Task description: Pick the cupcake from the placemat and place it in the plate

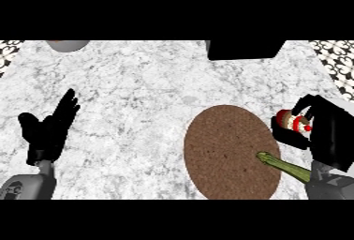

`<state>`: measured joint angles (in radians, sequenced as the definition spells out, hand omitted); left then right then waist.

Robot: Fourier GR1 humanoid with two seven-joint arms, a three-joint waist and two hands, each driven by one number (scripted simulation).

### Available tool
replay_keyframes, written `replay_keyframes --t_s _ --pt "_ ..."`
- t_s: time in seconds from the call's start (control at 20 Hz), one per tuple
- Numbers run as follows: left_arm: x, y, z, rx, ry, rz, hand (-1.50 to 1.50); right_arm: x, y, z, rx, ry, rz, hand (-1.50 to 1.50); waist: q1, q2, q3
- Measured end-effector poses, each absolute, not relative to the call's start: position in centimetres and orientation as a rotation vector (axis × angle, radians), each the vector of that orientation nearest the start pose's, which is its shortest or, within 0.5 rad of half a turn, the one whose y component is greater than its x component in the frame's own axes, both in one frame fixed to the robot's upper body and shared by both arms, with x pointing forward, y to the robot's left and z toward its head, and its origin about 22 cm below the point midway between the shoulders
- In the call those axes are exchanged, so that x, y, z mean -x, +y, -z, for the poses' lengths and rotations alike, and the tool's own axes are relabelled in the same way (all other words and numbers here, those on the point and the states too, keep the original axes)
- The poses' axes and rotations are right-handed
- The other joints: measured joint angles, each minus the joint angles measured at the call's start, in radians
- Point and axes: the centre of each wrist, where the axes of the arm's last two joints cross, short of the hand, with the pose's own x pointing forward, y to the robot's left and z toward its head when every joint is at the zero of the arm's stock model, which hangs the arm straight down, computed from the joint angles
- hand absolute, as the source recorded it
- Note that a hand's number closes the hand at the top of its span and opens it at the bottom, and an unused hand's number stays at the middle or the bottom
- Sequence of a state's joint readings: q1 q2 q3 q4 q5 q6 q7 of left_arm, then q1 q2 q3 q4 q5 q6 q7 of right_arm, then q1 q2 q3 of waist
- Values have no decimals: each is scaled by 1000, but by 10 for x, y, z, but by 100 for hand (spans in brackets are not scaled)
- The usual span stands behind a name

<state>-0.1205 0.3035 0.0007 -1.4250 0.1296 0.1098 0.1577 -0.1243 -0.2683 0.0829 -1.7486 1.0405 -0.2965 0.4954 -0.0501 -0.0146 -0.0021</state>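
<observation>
The cupcake (291,123), red and white on top with a dark base, is held at the right edge of the view. My right hand (325,131) is shut on it, fingers curled round its far side, just right of the brown round placemat (228,150). A green vegetable (283,167) lies on the placemat's lower right rim. My left hand (48,129) rests open at the left, fingers up, holding nothing. A grey plate (67,44) shows only partly at the top left edge.
A black box-like object (242,49) sits at the top of the marble counter (138,93). Patterned floor tiles (335,56) border the counter at the upper right and upper left corners.
</observation>
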Motion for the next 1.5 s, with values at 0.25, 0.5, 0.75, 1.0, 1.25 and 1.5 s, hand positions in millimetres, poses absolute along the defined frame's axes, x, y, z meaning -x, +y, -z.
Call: replay_keyframes --t_s 0.25,0.5,0.75,1.0,1.25,1.5 --pt "-283 289 -19 -200 -1398 64 0 -236 -281 -100 1351 -1394 -270 150 26 9 1" --pt "-280 295 -19 -190 -1402 72 0 -212 -331 -93 1398 -1320 -195 150 37 12 2" --pt "-284 290 -19 -184 -1406 73 0 -209 -386 -77 1413 -1255 -187 150 45 14 3" --pt "-286 288 -21 -183 -1408 78 0 -208 -429 -63 1369 -1140 -282 150 50 15 3" --pt "-288 286 -23 -178 -1404 76 0 -204 -456 -45 1189 -1110 -252 -150 51 16 3" --pt "-280 287 -17 -173 -1406 76 0 -205 -476 -39 1145 -1209 -279 -150 52 15 3"
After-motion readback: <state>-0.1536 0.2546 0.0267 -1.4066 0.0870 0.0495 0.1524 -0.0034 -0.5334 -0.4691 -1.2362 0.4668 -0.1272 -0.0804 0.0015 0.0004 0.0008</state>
